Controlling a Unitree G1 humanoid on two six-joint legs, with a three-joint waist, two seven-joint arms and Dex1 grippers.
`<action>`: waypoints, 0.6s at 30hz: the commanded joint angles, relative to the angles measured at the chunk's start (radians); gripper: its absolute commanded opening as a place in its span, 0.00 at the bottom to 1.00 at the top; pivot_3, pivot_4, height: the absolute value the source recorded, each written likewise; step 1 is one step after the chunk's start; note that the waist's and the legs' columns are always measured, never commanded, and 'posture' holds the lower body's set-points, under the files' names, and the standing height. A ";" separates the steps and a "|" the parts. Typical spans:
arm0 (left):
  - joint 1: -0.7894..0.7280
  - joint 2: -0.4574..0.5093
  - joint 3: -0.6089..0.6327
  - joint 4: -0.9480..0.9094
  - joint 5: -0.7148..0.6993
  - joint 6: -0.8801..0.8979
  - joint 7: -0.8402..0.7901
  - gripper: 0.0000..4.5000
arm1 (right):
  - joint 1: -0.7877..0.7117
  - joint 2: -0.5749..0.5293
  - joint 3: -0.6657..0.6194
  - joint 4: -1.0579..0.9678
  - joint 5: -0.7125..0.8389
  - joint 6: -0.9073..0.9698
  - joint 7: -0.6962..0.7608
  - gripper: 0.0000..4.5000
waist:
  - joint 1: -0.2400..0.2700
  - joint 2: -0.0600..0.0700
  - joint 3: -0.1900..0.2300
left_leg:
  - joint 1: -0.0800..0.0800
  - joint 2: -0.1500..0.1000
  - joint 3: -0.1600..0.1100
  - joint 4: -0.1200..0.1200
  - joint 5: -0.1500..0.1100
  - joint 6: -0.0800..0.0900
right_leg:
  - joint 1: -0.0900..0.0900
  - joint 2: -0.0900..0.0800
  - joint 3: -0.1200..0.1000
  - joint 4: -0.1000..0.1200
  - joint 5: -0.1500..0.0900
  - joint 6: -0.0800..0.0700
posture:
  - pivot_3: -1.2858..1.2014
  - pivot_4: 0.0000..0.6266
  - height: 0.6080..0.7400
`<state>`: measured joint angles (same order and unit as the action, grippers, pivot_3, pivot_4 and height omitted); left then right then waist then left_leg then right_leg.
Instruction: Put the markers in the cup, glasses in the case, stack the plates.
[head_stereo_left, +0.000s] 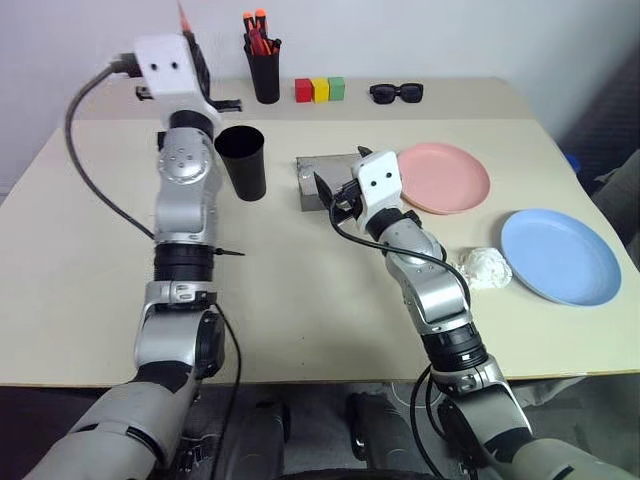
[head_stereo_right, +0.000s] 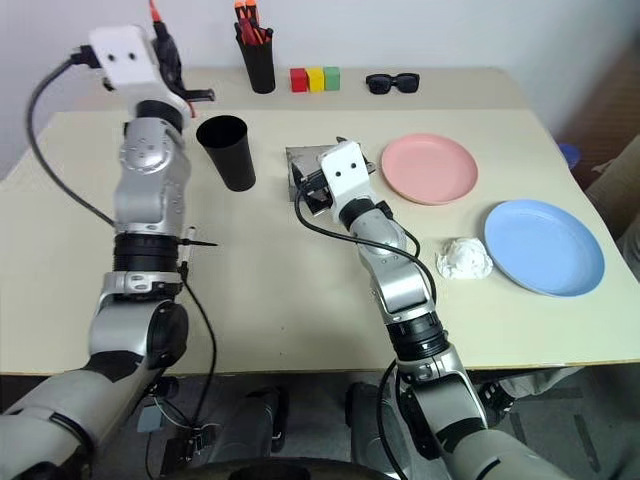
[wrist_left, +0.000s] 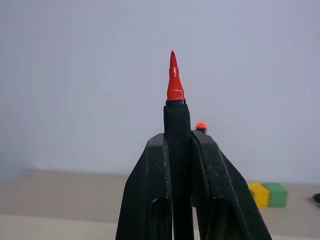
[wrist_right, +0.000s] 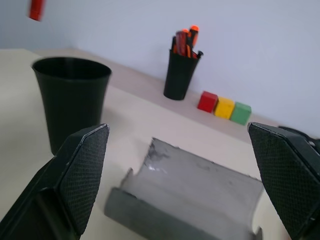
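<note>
The left arm was raised high over the far left part of the table (head_stereo_left: 100, 250), forearm near vertical. The left gripper (wrist_left: 177, 145) was clamped on the dark-bodied marker (wrist_left: 176, 125), both fingers (wrist_left: 150, 190) pressed against its barrel. The marker's long axis ran in line with the fingers, its red tip directed up and away towards the wall (wrist_left: 75, 75). It was held above and just to the left of the black cup (head_stereo_left: 242, 160), which stood upright and open-mouthed on the table.

The right arm reached forward at mid-table. The right gripper (wrist_right: 180, 185) had its fingers spread wide, holding nothing, poised over the open grey case (wrist_right: 185, 200), which lay just right of the cup.

The table was pale beige against a plain light wall. The pink plate (head_stereo_left: 445, 177) and the blue plate (head_stereo_left: 560, 255) lay apart on the right. At the far edge stood a pen pot (head_stereo_left: 264, 70), three coloured blocks (head_stereo_left: 319, 89) and black sunglasses (head_stereo_left: 396, 92).
</note>
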<state>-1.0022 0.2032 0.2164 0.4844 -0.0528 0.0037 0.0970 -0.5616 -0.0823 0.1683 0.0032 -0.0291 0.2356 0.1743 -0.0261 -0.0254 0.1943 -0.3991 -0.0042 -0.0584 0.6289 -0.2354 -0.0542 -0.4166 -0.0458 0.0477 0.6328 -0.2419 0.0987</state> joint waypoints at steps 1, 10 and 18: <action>-0.050 -0.003 0.004 0.091 -0.007 -0.097 0.001 0.01 | 0.010 0.023 0.000 -0.052 -0.002 -0.008 -0.010 1.00 | -0.001 0.000 0.000 | -0.001 0.000 0.000 0.000 0.000 0.000 | -0.001 0.000 0.000 0.001 0.000 0.000 | 0.52 0.24 1.00; -0.046 -0.014 -0.028 0.233 0.028 -0.170 0.030 0.01 | 0.029 0.041 0.001 -0.067 -0.001 0.006 -0.011 1.00 | 0.009 0.000 0.000 | -0.009 -0.001 -0.001 0.003 0.000 0.000 | -0.008 0.000 0.000 0.002 0.001 0.001 | 0.52 0.24 1.00; -0.029 -0.031 -0.031 0.236 0.025 -0.178 0.044 0.53 | 0.030 0.037 0.003 -0.062 0.001 0.007 0.000 1.00 | 0.010 0.000 0.000 | -0.009 -0.001 -0.001 0.003 0.000 0.000 | -0.008 0.000 0.000 0.002 0.001 0.001 | 0.52 0.24 1.00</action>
<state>-1.0247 0.1704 0.1897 0.7432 -0.0313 -0.1458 0.1370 -0.5234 -0.0495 0.1742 -0.0157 -0.0286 0.2504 0.1708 -0.0166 -0.0254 0.1943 -0.4078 -0.0050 -0.0592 0.6323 -0.2351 -0.0541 -0.4245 -0.0459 0.0476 0.6350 -0.2407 0.0999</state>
